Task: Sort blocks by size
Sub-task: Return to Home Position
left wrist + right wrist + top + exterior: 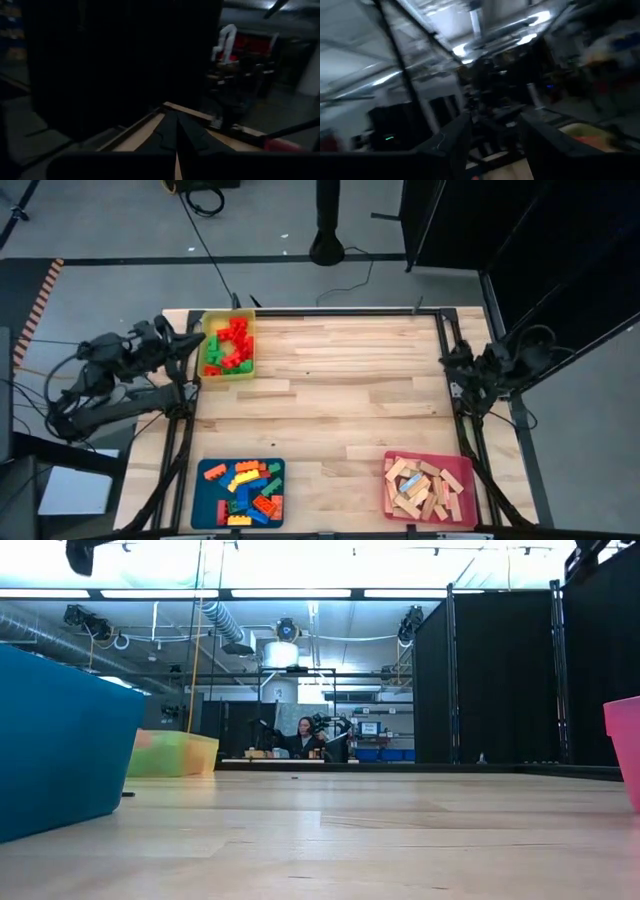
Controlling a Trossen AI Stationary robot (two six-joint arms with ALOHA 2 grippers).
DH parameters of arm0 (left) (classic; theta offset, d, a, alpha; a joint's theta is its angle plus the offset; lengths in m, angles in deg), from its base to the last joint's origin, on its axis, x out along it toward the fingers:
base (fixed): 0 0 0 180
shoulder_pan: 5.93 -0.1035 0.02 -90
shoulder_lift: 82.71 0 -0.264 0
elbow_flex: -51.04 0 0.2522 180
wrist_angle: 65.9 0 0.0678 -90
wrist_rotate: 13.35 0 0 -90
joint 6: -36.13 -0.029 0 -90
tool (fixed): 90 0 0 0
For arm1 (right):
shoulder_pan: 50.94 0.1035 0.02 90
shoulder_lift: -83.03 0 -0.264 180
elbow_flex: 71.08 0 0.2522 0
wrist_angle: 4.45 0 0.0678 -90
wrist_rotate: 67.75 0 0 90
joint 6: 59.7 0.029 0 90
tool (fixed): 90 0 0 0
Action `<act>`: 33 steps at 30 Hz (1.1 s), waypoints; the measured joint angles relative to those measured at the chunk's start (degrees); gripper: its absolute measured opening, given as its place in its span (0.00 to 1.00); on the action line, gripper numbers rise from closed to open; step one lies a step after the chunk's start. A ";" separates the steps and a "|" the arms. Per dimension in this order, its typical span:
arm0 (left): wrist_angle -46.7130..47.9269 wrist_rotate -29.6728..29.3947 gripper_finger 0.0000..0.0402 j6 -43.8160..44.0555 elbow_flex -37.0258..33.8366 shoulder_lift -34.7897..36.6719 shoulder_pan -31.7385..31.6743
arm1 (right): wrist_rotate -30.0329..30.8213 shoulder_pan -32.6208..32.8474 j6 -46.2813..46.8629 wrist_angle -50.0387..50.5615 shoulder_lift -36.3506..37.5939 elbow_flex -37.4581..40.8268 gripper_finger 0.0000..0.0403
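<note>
Red and green studded bricks [230,345] lie in a yellow tray [250,370] at the table's far left. Mixed bricks in blue, yellow, orange, red and green [245,490] lie in a blue tray [200,505] at the near left. Pale wooden bars [422,485] lie in a pink tray [466,480] at the near right. My left gripper [176,137] is shut and empty, at the table's left edge beside the yellow tray [196,345]. My right gripper [495,137] is open and empty, at the table's right edge [455,365].
A black frame [340,312] runs along the table's far, left and right edges. The bare wooden top [350,400] spreads between the three trays. In the low view the blue tray [50,740] stands close at left, and the pink tray [625,745] at right. A person [303,740] sits far behind.
</note>
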 joint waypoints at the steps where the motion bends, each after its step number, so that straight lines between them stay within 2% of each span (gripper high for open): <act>1: -0.56 0.59 0.01 0.72 -1.57 1.38 0.00 | -2.20 0.00 -0.05 -1.05 0.00 1.16 0.44; 7: -3.02 2.27 0.01 7.48 -9.57 11.69 0.02 | -6.65 0.33 3.81 -9.07 0.25 7.77 0.43; 11: -1.79 6.03 0.01 9.53 -10.75 10.60 0.00 | -7.48 0.78 2.95 -13.77 0.22 11.97 0.44; 14: -6.36 9.35 0.01 10.72 -13.09 10.95 -0.01 | -7.48 0.94 2.77 -17.56 0.33 14.27 0.44; 20: -19.12 9.70 0.01 13.76 -21.27 11.55 0.02 | -7.63 1.01 3.11 -24.98 0.33 18.59 0.44; 26: -28.75 10.15 0.01 16.55 -29.96 11.57 0.61 | -9.33 1.05 4.81 -27.42 0.33 21.50 0.43; 33: -44.52 10.12 0.01 19.33 -39.01 11.57 8.12 | -8.39 1.03 3.18 -28.06 0.31 21.89 0.44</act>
